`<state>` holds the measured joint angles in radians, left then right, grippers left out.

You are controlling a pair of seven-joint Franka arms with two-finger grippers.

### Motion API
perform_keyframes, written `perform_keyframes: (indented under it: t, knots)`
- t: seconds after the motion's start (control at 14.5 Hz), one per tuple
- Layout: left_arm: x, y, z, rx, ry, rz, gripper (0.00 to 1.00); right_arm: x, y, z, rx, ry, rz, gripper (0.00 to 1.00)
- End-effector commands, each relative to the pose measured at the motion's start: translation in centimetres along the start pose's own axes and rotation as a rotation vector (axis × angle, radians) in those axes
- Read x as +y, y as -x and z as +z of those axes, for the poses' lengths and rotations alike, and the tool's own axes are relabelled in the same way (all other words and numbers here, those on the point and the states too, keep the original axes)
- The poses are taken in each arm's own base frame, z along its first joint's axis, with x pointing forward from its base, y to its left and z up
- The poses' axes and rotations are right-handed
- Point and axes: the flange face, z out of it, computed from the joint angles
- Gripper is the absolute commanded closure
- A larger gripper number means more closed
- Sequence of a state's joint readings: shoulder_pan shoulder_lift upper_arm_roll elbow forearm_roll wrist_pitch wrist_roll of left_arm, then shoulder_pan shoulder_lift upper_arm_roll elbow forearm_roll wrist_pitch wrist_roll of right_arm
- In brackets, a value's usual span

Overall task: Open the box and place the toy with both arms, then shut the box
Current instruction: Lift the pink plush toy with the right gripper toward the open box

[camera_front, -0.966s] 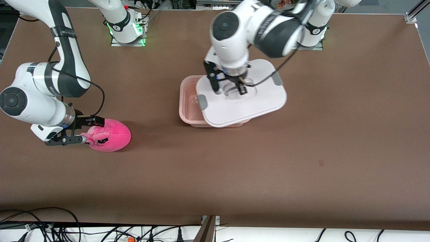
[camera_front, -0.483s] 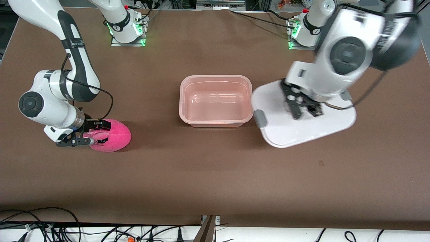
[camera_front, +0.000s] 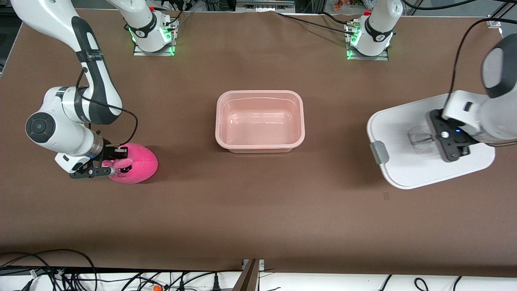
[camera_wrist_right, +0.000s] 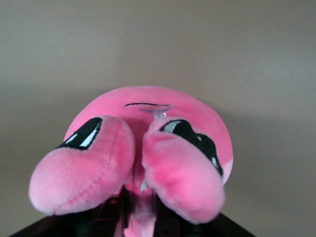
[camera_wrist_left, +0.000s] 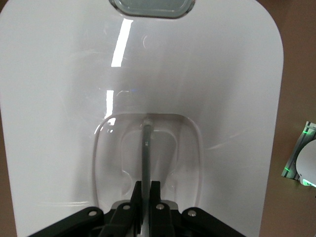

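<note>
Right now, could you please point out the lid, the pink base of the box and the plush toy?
lid (camera_front: 404,169), front view, bare white top.
pink base (camera_front: 260,148), front view, wall nearest the camera.
plush toy (camera_front: 139,163), front view, middle of its body.

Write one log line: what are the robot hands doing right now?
left gripper: shut on lid handle, over table | right gripper: closing on toy on table | box: open, empty
</note>
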<state>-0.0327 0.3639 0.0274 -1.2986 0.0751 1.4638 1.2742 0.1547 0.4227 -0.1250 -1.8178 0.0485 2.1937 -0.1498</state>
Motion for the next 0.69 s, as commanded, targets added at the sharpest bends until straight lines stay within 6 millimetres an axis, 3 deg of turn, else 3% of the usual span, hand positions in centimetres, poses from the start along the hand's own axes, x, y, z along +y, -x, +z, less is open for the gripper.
perform_keyframes:
  t: [0.0,0.21,0.48,0.62]
  knots:
    - [-0.7,3.9,-0.5,0.023,0.023,0.039,1.00,-0.3,0.1,-1.6,-0.003,-0.022,-0.104,1.00]
    - [-1.3,7.8,0.1,0.020,0.051,-0.008,1.00,-2.9,-0.7,-5.1,-0.063,-0.049,-0.174,1.00]
    - [-1.4,7.9,0.3,0.015,0.056,-0.011,1.00,-9.3,-1.3,-11.1,-0.135,-0.087,-0.319,1.00]
    - [-1.4,7.7,0.3,-0.009,0.051,-0.008,1.00,-13.2,-1.1,-14.1,-0.141,-0.102,-0.489,1.00]
